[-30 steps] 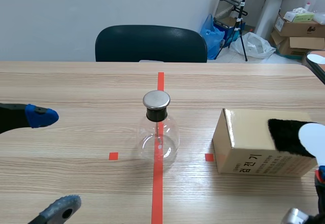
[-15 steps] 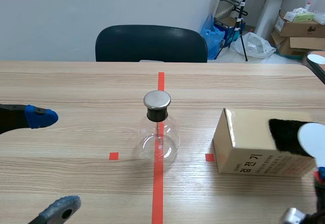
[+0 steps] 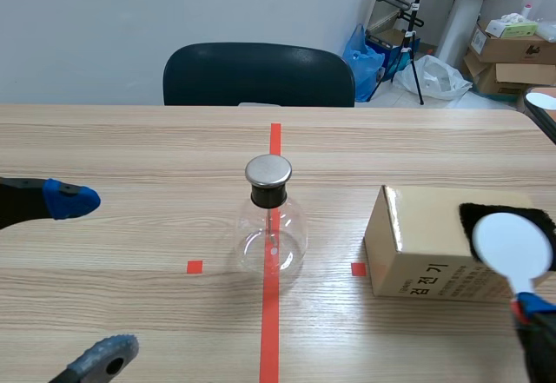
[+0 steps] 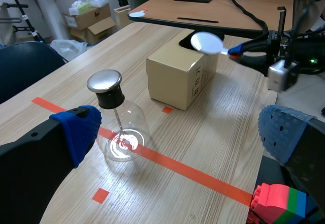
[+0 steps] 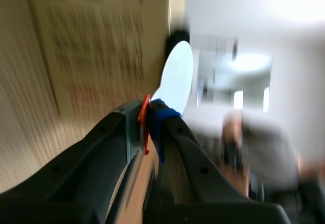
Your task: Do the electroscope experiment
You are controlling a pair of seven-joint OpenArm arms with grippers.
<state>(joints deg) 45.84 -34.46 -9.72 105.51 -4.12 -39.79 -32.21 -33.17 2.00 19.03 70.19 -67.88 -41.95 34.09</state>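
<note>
The electroscope, a clear glass flask (image 3: 271,227) with a black neck and a round metal cap, stands on the red tape line at mid-table. Right of it is a tan cardboard box (image 3: 417,253) with a black furry cloth (image 3: 466,218) on top. My right gripper (image 3: 532,313) is shut on the thin handle of a white spoon (image 3: 512,246), whose bowl is in front of the cloth. The right wrist view shows the spoon (image 5: 176,76) rising from between the fingers (image 5: 119,127). My left gripper (image 4: 180,132) stands open, well short of the flask (image 4: 119,117).
A dark chair (image 3: 258,75) stands behind the table's far edge. Cardboard boxes and bags lie on the floor at the back right. A side table (image 4: 213,5) stands beyond the box (image 4: 177,76). A coloured toy brick block (image 4: 277,206) sits by my left gripper's finger.
The right gripper has swung the spoon leftward, so its whole bowl now shows in front of the black cloth. The left arm and the flask have not moved.
</note>
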